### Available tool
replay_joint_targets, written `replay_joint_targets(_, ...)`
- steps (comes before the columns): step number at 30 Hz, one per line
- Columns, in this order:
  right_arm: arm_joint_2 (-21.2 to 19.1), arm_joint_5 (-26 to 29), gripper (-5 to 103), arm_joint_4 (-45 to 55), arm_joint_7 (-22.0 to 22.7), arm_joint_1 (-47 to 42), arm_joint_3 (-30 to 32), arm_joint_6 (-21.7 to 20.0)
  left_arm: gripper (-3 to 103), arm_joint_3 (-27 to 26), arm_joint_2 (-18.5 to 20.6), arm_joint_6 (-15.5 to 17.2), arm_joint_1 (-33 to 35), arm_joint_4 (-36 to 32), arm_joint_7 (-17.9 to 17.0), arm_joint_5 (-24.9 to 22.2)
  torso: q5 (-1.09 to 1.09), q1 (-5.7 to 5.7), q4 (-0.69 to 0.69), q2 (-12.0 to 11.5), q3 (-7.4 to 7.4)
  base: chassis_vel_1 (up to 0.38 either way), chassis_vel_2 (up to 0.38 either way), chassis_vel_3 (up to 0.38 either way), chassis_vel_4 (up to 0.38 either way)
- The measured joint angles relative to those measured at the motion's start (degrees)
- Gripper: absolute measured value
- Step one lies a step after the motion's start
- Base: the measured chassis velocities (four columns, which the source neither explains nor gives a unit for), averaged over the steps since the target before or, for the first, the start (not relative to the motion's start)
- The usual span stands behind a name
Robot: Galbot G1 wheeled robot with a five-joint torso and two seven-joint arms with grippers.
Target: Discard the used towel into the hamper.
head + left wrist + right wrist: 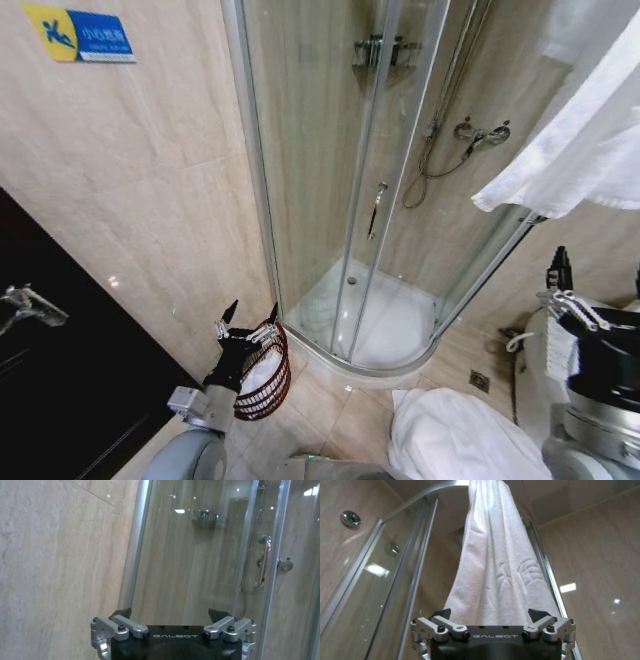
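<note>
While a white towel (585,140) hangs over the curved glass shower enclosure (330,180) above beige floor tiles (335,410), the hamper (266,372) (white cloth inside) sits beside the enclosure's base, the left gripper (250,314) spread empty above it, the right gripper (490,613) wide open, gripping nothing, below the towel.

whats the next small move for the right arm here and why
Probably ease the right gripper forward so its open fingers straddle the hanging white towel. The towel still drapes over the shower enclosure's top rail, just ahead of that gripper, ungrasped. The left gripper waits open above the hamper by the wall.
</note>
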Motion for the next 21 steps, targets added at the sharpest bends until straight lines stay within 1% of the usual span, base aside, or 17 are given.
replay_joint_targets(6, -0.01, 0.01, 100, 0.0, -0.09, 0.12, 0.14, 0.07, 100, 0.0, 0.01, 0.0, 0.0, 0.0, 0.0, 0.0, 0.0, 0.0, 0.0, 0.0, 0.0, -0.079, -0.09, 0.077, 0.083)
replay_joint_targets(10, -0.23, 0.1, 100, 0.0, -0.09, 0.42, 0.51, -0.17, 100, -0.01, 0.0, 0.0, 0.0, 0.0, 0.0, 0.0, 0.0, 0.0, 0.0, 0.0, 0.0, -0.133, -0.158, 0.143, 0.135)
replay_joint_targets(11, -0.41, 0.27, 100, 0.0, -0.12, 0.61, 0.62, -0.2, 100, -0.01, 0.0, 0.0, 0.0, 0.0, 0.0, 0.0, 0.03, 0.0, 0.01, 0.0, 0.0, -0.169, -0.142, 0.151, 0.136)
replay_joint_targets(13, -0.78, 0.88, 100, 0.0, -0.65, 0.9, 0.76, 0.0, 100, 0.0, 0.0, 0.0, 0.0, 0.0, 0.0, 0.0, 0.03, 0.0, -0.01, 0.0, 0.01, -0.169, -0.142, 0.162, 0.133)
replay_joint_targets(15, -2.24, 2.76, 100, 0.0, -2.62, 2.03, 1.55, 0.94, 100, 0.0, -0.02, 0.0, 0.0, 0.0, 0.0, 0.0, 0.01, 0.01, 0.01, -0.01, 0.0, -0.176, -0.123, 0.159, 0.128)
replay_joint_targets(16, -3.2, 3.83, 100, 0.0, -3.41, 2.79, 2.12, 1.17, 100, 0.01, -0.03, 0.0, -0.01, 0.0, 0.0, 0.0, 0.06, 0.01, 0.0, -0.01, 0.0, -0.1, -0.096, 0.092, 0.029)
replay_joint_targets(17, -3.2, 3.83, 100, 0.0, -3.41, 2.79, 2.12, 1.17, 100, 0.01, -0.03, 0.0, -0.01, 0.0, 0.0, 0.0, 0.06, 0.01, 0.0, -0.01, 0.0, -0.1, -0.096, 0.092, 0.029)
replay_joint_targets(20, -6.3, 8.23, 100, 0.0, -6.5, 5.24, 4.46, 1.34, 100, 0.0, -0.02, 0.0, -0.01, 0.0, 0.0, 0.0, 0.01, 0.01, 0.03, -0.01, 0.0, -0.014, -0.039, 0.051, 0.007)
replay_joint_targets(21, -6.3, 8.23, 100, 0.0, -6.5, 5.24, 4.46, 1.34, 100, 0.0, -0.02, 0.0, -0.01, 0.0, 0.0, 0.0, 0.01, 0.01, 0.03, -0.01, 0.0, 0.0, 0.0, 0.0, 0.0)
